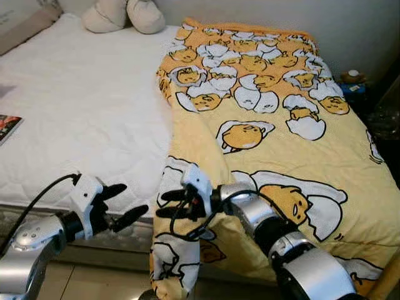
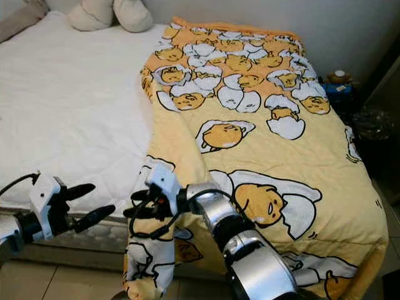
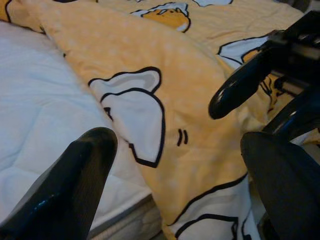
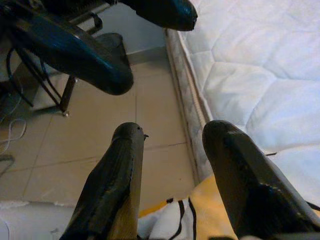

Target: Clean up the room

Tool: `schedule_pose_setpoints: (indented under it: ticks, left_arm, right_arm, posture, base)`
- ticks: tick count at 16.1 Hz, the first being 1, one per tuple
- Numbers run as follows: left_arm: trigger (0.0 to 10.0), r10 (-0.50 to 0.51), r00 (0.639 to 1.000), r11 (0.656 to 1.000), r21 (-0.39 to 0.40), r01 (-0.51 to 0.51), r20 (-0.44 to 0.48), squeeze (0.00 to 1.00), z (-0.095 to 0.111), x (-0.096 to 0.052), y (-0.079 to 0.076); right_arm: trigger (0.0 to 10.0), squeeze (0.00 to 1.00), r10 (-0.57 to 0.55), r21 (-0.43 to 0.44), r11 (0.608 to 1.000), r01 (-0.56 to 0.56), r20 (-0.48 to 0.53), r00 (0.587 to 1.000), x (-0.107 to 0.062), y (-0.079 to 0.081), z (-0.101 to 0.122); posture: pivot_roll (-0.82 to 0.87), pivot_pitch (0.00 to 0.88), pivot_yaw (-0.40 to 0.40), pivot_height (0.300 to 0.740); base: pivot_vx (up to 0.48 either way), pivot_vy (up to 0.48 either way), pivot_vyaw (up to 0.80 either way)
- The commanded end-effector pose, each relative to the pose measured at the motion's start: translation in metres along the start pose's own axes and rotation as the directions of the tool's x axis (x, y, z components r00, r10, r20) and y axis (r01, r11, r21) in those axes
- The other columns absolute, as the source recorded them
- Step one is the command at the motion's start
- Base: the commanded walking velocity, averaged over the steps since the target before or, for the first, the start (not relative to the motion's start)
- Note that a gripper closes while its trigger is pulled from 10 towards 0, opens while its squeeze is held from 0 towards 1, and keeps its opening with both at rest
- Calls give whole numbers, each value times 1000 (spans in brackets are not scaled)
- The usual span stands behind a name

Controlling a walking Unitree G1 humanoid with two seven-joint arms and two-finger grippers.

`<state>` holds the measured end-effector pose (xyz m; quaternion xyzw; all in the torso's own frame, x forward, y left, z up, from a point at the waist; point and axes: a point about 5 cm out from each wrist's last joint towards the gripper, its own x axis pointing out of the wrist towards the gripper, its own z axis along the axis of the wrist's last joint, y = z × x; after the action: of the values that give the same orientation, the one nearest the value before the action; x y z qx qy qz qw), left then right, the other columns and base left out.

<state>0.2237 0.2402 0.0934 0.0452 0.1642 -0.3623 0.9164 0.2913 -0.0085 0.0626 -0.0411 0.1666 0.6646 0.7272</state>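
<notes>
A yellow blanket printed with cartoon eggs covers the right half of the bed, and its corner hangs over the front edge. My right gripper hovers open just over that hanging fold, its fingers pointing left with nothing between them. My left gripper is open too, a short way to the left at the mattress edge, facing the right one. In the left wrist view the blanket's fold lies ahead between the fingers.
The white mattress takes up the left half. Beige cushions lie at the head, a magazine at the far left. A dark bedside stand with small items is on the right. Tiled floor runs below the bed's front edge.
</notes>
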Motion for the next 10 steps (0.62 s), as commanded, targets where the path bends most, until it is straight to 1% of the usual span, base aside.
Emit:
schedule_pose_setpoints:
  ticks: [1,3,4,5,6,8,10]
  left_arm:
    - [10000,-15,1000,1000,-1,15,10,0,3,2,-4]
    - [10000,-13,1000,1000,-13,14,20,0,3,3,-8]
    - [10000,-18,999,1000,-20,19,26,0,2,4,-11]
    - [10000,-31,999,999,-38,33,39,0,0,8,-16]
    - [10000,-40,998,998,-46,42,41,0,-2,9,-19]
    - [10000,-80,996,994,-70,82,32,0,-6,9,-25]
    - [10000,-115,993,990,-77,117,21,0,-8,9,-28]
  right_arm:
    - [10000,0,4,-32,999,-4,-10,1000,2,-1,3]
    - [10000,0,-67,-18,998,67,45,997,-1,-7,12]
    - [10000,0,-97,-77,992,98,13,995,-6,-11,12]
    - [10000,1000,-166,-166,975,149,-95,982,-23,-21,4]
    - [10000,1000,-197,-194,967,167,-146,969,-33,-25,1]
    - [10000,1000,-268,-208,955,212,-295,917,-54,-38,-7]
    - [10000,1000,-276,-243,951,194,-373,886,-64,-43,-8]
  posture:
    - [73,4,-6,740]
    - [69,6,-16,740]
    - [65,5,-22,740]
    - [57,2,-28,740]
    - [52,0,-25,740]
    - [48,0,-18,740]
    - [48,0,-14,740]
  base:
    - [0,0,0]
    - [0,0,0]
    - [0,0,0]
    - [0,0,0]
    - [0,0,0]
    - [0,0,0]
    - [0,0,0]
